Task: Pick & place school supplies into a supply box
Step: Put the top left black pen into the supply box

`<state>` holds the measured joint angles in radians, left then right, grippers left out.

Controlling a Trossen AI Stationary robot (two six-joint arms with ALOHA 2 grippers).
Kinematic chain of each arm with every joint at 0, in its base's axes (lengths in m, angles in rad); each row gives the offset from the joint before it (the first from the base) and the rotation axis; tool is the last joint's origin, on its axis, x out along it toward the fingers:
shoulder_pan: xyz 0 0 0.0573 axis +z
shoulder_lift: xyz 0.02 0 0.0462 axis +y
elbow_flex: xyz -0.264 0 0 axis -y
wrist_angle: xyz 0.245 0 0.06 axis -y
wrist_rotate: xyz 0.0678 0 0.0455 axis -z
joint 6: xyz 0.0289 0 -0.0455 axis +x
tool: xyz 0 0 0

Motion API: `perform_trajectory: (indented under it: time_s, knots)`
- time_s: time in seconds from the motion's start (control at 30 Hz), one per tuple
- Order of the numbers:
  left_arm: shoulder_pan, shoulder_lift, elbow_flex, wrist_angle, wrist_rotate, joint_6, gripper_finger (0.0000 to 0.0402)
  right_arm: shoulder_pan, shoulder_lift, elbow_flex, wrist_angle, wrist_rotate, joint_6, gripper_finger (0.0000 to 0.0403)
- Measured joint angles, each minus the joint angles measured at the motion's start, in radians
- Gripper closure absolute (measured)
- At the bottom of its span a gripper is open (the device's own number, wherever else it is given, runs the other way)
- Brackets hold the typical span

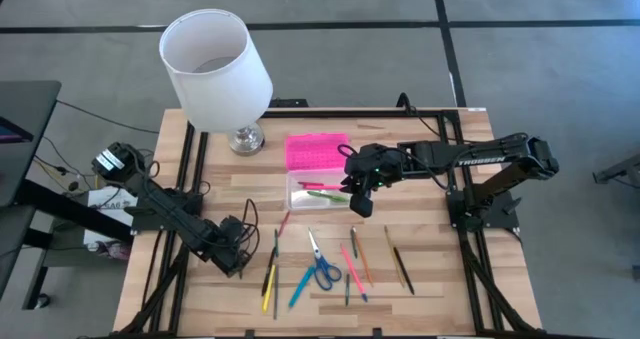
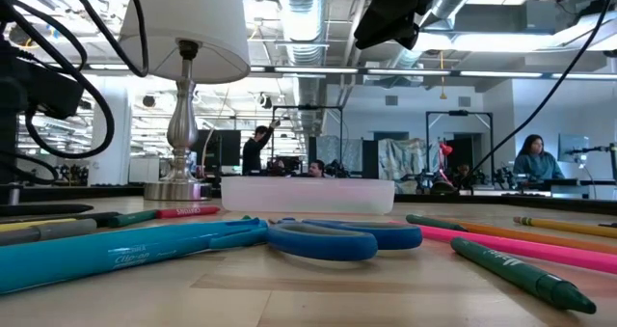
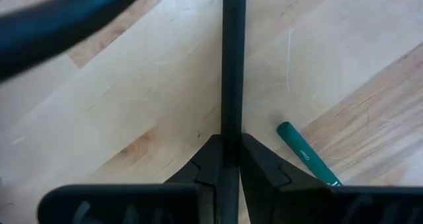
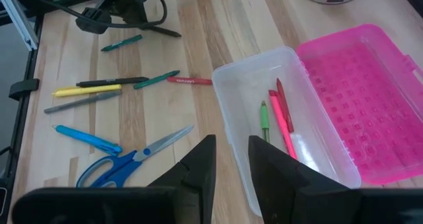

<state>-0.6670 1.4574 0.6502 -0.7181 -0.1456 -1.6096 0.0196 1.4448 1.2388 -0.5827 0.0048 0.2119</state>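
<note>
My left gripper [image 3: 223, 159] pinches 1 dark pen [image 3: 232, 59] well away from the supply box [image 1: 318, 190], near a green pen [image 3: 306, 154]. Right gripper [image 4: 231, 159] hovers over the box, fingers slightly apart, empty. Risk: thin pen pivots in the pinch, misses the box.

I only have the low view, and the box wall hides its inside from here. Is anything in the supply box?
Observer: Yes. The right wrist view shows pink, red and green pens lying in the supply box, with its pink lid flipped open beside it.
Operator: Which arm hangs above it?
Observer: The right gripper, fingers open and empty, over one end of the box.
Operator: And the left?
Observer: The left gripper is low at the table's left side, fingers shut on a dark pen.
</note>
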Motion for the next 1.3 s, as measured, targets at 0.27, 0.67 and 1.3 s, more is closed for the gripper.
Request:
perform_trajectory:
  time_s: [0.27,0.67,1.3]
  knots:
    - [0.001,0.005,0.023,-0.029,-0.067,0.011,0.0383,0.000,0.000,0.000,0.000,0.000,0.000,0.0321]
    - [0.088,0.003,0.121,-0.079,-0.132,0.152,0.0382,0.000,0.000,0.000,0.000,0.000,0.000,0.0321]
    - [0.555,0.000,0.318,0.029,-0.178,1.027,0.0381,0.072,0.000,0.000,-0.075,0.021,0.115,0.0321]
